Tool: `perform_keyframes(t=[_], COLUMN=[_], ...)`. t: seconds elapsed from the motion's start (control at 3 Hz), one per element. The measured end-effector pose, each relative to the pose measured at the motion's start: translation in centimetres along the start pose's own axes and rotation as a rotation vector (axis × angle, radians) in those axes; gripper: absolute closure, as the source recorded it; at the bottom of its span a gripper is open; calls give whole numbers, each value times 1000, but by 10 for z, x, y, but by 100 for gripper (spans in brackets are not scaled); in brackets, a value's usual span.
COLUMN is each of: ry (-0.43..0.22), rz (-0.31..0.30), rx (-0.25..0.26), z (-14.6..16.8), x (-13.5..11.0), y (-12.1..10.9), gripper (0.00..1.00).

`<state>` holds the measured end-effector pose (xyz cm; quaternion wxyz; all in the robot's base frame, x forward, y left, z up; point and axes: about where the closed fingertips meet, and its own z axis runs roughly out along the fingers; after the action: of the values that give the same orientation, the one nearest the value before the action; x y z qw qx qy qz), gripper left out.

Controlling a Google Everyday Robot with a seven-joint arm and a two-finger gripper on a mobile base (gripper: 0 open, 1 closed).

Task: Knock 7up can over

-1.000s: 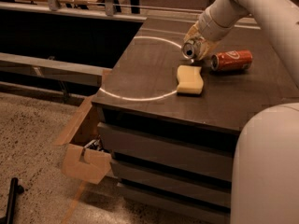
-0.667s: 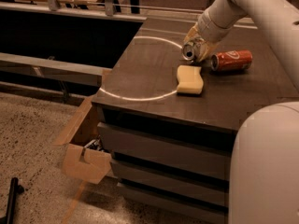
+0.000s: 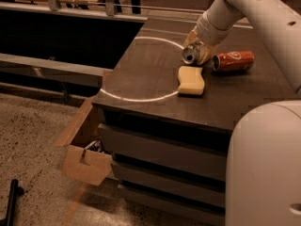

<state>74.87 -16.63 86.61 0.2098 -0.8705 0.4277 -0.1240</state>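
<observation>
- The gripper is low over the far part of the table, right up against the 7up can. It sits just behind and above the can.
- I cannot tell if the gripper is open or closed. It is too close to the can, and the two blend together.
- The white arm comes down to the gripper from the top right.
- The 7up can is near the far edge of a thin white circle drawn on the table. It is just behind the yellow sponge.
- The can does not stand up. Its round silver top points sideways, toward the front left, so you can look right at the top.
- Most of the can's body is hidden by the gripper. Only the shiny top and a little of the pale side show.
- I think the job is nearly done or already done, because the can looks tipped over.
- What I cannot see is whether the can lies flat on the table by itself or leans on the gripper.
- What seems to be left is for the gripper to move away so the can can rest on its side alone.
- An orange-red can lies on its side just to the right. That one is not the job's can.
- A torn cardboard box sits on the floor by the table's left corner.
</observation>
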Motion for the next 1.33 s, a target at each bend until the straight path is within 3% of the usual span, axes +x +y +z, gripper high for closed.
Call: perform_keyframes(t=[1.0, 1.33], ry=[-16, -27], rz=[17, 32], rx=[-45, -55], z=[5, 6], x=[-2, -5], y=[5, 8], gripper=[16, 0])
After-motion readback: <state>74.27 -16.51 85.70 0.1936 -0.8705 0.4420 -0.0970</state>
